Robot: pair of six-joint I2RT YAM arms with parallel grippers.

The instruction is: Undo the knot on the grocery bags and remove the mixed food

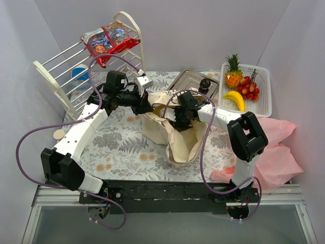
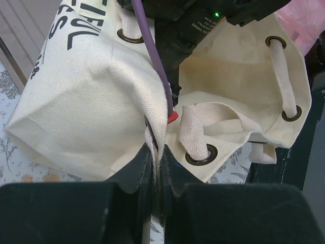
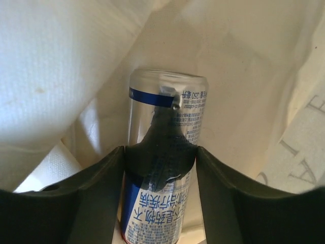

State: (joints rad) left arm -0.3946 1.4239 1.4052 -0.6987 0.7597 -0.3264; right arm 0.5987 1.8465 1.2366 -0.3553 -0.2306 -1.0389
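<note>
The large beige canvas tote with metal eyelets (image 1: pixel 179 145) lies slumped at the centre of the floral tabletop (image 1: pixel 122 152), its mouth open upward and toward 5 o'clock. The left hand (image 2: pixel 156 155) is pinched narrow on a fold of the tote's rim, holding the mouth up. The right hand (image 3: pixel 160 150) is reaching inside the bag, where a small blue-and-silver drink can (image 3: pixel 167 101) stands between its fingers. The fingers sit close against the can's sides, but I cannot tell whether they are actually clamped on it.

The step in hand looks like emptying the tote, with the can as the item being fetched. The small pineapple (image 1: pixel 233 72), yellow banana (image 1: pixel 235 99) and small red fruits (image 1: pixel 249 87) lie in the white slotted plastic basket (image 1: pixel 265 104) at 2 o'clock. The shiny red-edged snack packets (image 1: pixel 108 40) rest on the white wire rack (image 1: pixel 51 68) at 11 o'clock, and the thin crinkly pink plastic bag (image 1: pixel 279 150) is at 4 o'clock.

The next move calls for a firm grip on the can and a straight draw out through the mouth. The left hand should hold the rim open so the cloth does not snag.
</note>
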